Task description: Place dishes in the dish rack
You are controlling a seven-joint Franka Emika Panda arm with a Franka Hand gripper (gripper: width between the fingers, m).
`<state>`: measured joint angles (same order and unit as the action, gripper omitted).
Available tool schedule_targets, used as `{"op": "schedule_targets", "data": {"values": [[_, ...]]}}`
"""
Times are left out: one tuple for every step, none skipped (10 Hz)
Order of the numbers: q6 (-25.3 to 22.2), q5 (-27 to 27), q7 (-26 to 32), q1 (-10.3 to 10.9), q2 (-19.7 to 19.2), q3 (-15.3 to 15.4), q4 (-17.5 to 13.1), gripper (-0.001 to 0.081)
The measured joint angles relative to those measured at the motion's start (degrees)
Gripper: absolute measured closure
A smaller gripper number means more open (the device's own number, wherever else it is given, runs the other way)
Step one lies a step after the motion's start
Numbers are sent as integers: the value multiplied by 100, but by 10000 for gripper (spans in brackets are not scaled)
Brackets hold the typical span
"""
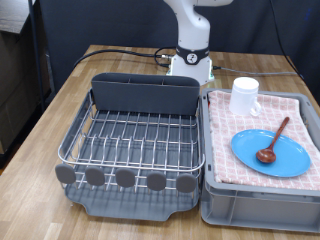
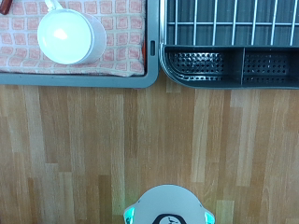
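The wooden table carries everything, and a bare strip of it lies between my base and the two containers, which is open room for me to move. The dish rack sits at the exterior view's left, its wires bare, its tall grey compartment nearest my base. Touching it on the exterior view's right is the grey crate, whose pink checkered cloth cushions all three dishes. The light-blue plate lies flat on it, the wooden spoon resting across the plate, so nothing has been moved yet. The white mug stands apart from them, at the crate's far corner. My jaws show in neither view; I cannot tell whether they are open.
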<state>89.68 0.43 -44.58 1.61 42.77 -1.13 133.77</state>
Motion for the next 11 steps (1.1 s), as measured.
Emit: {"op": "schedule_targets", "data": {"values": [[4, 39, -76, 1, -16, 24, 0, 3], [71, 53, -286, 2, -67, 128, 0, 3], [115, 47, -605, 2, -161, 323, -14, 3], [203, 48, -882, 6, -288, 548, -42, 3], [398, 100, -1213, 7, -413, 754, -62, 3], [699, 204, -1481, 10, -531, 926, -66, 3], [982, 297, -1572, 28, -668, 1055, -69, 3], [1127, 329, -1599, 31, -840, 1086, -142, 3], [1094, 321, -1599, 29, -838, 1083, -142, 3], [1119, 321, -1636, 29, -844, 1097, -142, 3], [1238, 342, -1742, 29, -874, 1142, -141, 3]]}}
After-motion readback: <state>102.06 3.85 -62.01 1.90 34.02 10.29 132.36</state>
